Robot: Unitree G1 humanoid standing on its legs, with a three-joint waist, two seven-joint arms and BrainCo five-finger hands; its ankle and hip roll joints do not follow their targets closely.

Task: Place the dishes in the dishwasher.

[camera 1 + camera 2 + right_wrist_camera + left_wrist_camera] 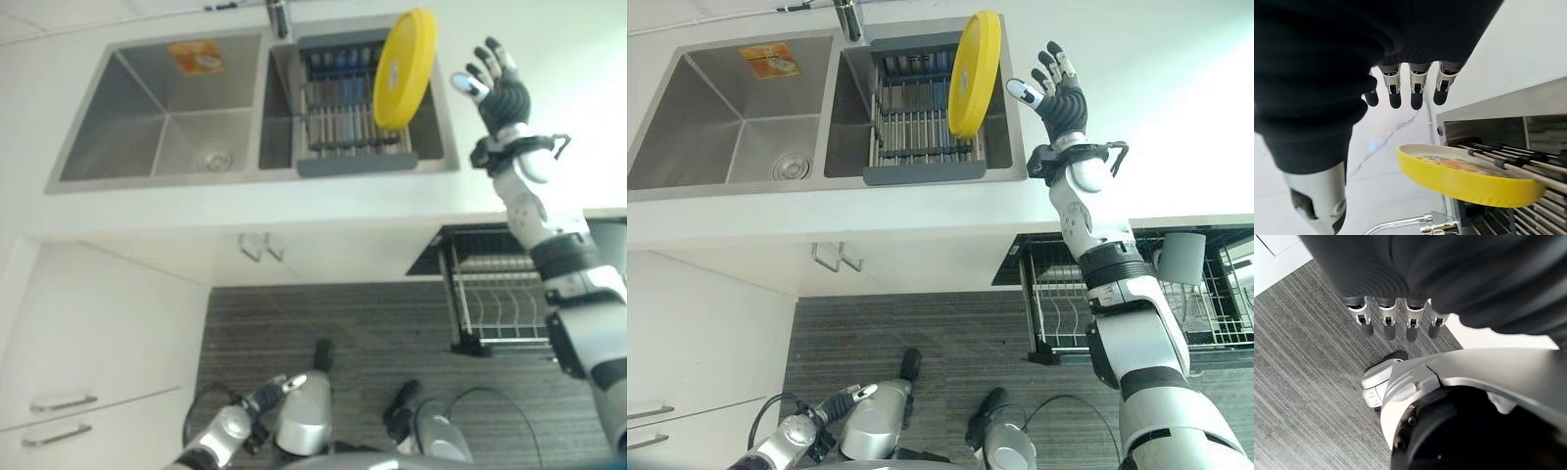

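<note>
While the left hand (1396, 320) hangs low, fingers relaxed and empty, the right hand (1058, 93) hovers spread open just beside the yellow plate (975, 73). That plate stands on edge in the sink rack (921, 127), toward the robot's left of the right hand.

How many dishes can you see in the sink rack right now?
1: a yellow plate stands on edge at the right end of the drying rack in the right basin, beside the open right hand, which isn't touching it. Rack slots look otherwise bare.

Dbl steel sink (162, 117), faucet (278, 18), white cabinets (88, 343).
</note>
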